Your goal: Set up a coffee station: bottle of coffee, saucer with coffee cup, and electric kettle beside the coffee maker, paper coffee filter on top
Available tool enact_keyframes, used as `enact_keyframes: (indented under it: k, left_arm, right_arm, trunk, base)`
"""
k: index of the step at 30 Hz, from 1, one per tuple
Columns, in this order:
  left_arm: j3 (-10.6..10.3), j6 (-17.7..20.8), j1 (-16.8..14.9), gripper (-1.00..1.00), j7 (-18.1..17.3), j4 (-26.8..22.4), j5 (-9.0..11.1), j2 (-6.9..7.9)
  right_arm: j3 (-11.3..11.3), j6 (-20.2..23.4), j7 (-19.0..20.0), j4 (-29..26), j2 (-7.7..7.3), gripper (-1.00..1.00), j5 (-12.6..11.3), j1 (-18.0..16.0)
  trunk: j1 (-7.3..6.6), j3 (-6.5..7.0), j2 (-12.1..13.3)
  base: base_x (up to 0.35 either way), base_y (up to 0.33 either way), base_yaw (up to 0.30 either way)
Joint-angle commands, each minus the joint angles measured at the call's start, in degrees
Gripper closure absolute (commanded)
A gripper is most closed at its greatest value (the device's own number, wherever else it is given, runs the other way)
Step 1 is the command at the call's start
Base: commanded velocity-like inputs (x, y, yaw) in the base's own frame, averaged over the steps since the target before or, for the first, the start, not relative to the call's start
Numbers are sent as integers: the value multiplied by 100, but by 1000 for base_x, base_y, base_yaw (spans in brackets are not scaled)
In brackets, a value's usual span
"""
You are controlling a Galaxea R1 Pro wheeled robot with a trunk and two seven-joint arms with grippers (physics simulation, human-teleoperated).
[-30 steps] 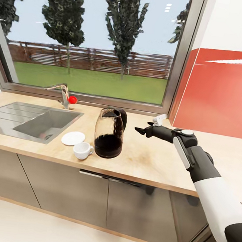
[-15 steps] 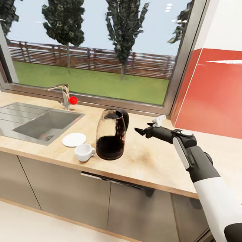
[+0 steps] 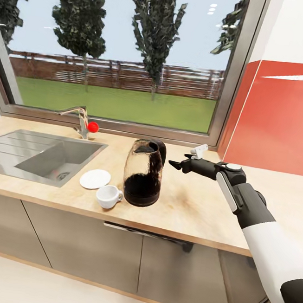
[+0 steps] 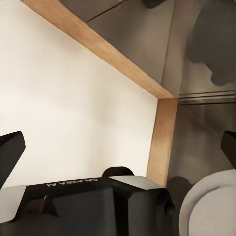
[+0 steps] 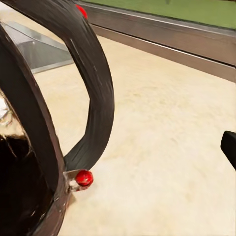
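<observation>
On countertop (image 3: 197, 207), electric kettle (image 3: 144, 173) just beside right gripper (image 3: 174, 163), fingers spread apart.

The countertop (image 3: 197, 207) looks like pale, matt wood with a light grain. The sink (image 3: 39, 153) and faucet (image 3: 78, 118) are brushed metal with a dull sheen. The electric kettle (image 3: 143, 174) has a clear, glossy glass body, a dark base and a smooth black plastic handle. The saucer (image 3: 95, 178) and coffee cup (image 3: 109, 196) look like glossy white ceramic. The wall panel (image 3: 281, 118) is smooth red.
</observation>
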Motion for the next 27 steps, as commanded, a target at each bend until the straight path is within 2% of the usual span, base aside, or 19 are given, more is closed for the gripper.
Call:
enact_keyframes:
  k: [1,27]
  left_arm:
    - [-29,-52,-5,-100,-7,4,12,1]
    - [-29,-52,-3,-100,-7,4,13,1]
  right_arm:
    - [9,41,-12,11,-4,-100,-49,-6]
    - [9,29,-17,180,31,-100,-44,-6]
  trunk:
    - [1,-6,-3]
    - [1,-6,-3]
  base:
    - [52,56,0]
    - [28,30,0]
